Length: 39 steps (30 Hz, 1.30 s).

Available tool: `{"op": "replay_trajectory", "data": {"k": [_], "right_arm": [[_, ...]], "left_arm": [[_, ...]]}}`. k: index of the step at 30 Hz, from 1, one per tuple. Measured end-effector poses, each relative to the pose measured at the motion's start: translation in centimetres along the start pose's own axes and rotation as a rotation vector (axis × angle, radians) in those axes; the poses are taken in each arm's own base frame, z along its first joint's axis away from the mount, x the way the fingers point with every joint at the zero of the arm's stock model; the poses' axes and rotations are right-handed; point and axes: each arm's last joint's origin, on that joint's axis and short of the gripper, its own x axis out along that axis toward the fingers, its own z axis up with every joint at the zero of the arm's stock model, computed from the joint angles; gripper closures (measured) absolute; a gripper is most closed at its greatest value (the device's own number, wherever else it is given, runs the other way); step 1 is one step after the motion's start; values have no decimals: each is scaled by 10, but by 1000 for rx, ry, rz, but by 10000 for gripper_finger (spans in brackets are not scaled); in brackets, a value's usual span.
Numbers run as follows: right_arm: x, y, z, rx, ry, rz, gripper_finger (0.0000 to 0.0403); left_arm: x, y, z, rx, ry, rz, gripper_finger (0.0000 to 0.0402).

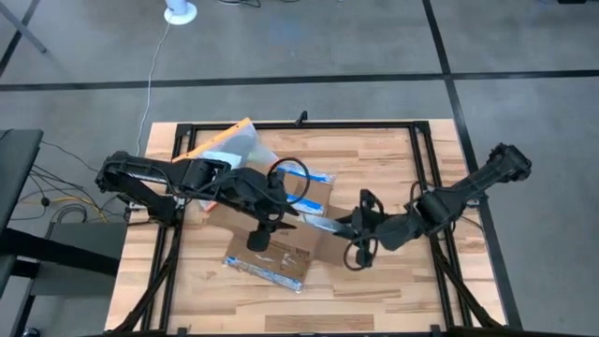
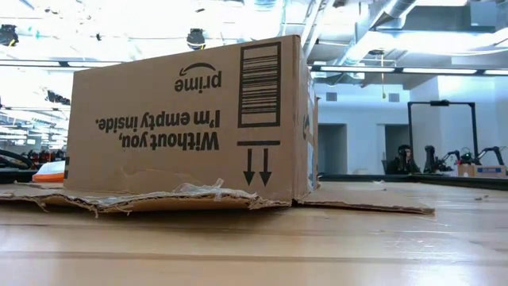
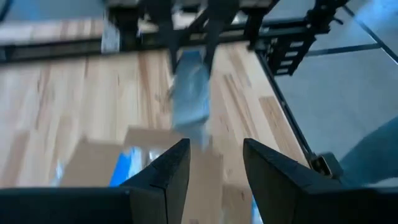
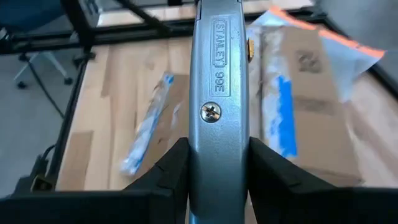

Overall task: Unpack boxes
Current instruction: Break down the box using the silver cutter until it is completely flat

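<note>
Right tool [image 4: 214, 168] was clamped on utility knife [image 4: 217, 93], blade aimed left at box [image 1: 281, 220]; left tool [image 3: 214, 168] w/ fingers apart hovered over it.

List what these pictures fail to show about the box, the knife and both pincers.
- Inside of the cardboard box: low view shows only its printed side wall; in the high view the arms cover it.
- Blade of the utility knife: right wrist view cuts it off at the edge.
- Left pincer: open, but the view ahead is blurred.
- Right pincer: shut on the knife; no contact with the box is shown.
</note>
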Motion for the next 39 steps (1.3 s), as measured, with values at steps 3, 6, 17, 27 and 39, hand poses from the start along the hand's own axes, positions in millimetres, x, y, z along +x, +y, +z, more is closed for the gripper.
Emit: {"op": "replay_trajectory", "data": {"k": [3,6,17,27,39], "right_arm": [[6,-3,-1,-18,16,-12,299],[7,-4,2,-8,2,-11,299],[7,-4,3,-28,-7,-8,299],[6,-4,2,-33,0,-9,299],[6,-3,5,-45,-28,-3,299]], "left_arm": [[0,2,3,17,-34,0,264],[2,3,6,23,-60,4,253],[38,5,1,75,-21,0,206],[52,9,0,77,-9,20,204],[67,14,0,53,-25,34,205]]}}
